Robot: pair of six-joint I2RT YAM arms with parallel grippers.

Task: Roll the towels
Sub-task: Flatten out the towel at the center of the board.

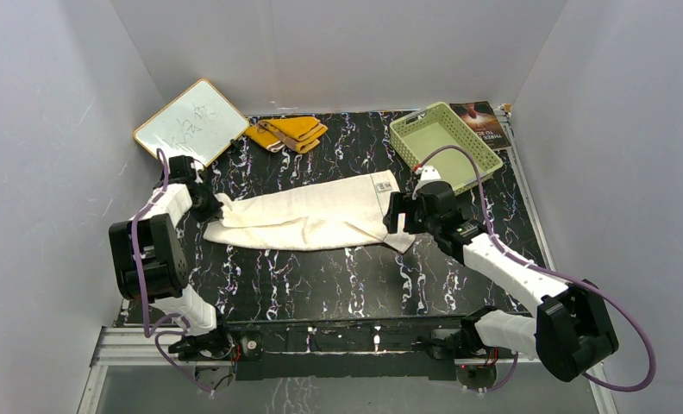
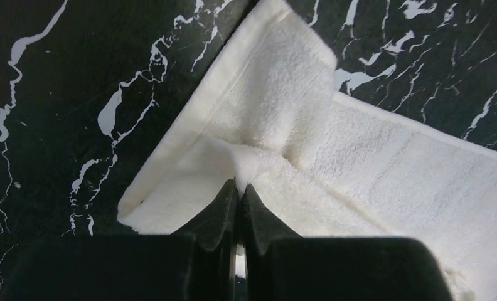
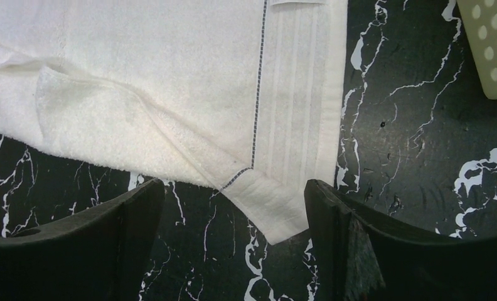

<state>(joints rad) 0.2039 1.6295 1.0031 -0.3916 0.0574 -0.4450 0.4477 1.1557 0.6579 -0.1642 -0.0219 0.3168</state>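
Towels: 2. One cream-white cloth towel (image 1: 308, 216) lies spread flat mid-way across the black marbled tabletop (image 1: 321, 280). One mustard-yellow folded towel (image 1: 288, 132) sits at the far edge, beside one wood-framed white board (image 1: 190, 122). One pale green slotted plastic basket (image 1: 398, 142) stands far right. Left end effector (image 2: 240, 191): pressed together, pinching a pucker at the cream towel's left end. Right end effector (image 3: 233, 194): spread, straddling its near right corner.

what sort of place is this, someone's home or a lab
Most likely a lab robot test cell, not a home. Plain white panels box in a black marble-patterned table, and the left arm and right arm are bolted to a metal frame at its near edge.
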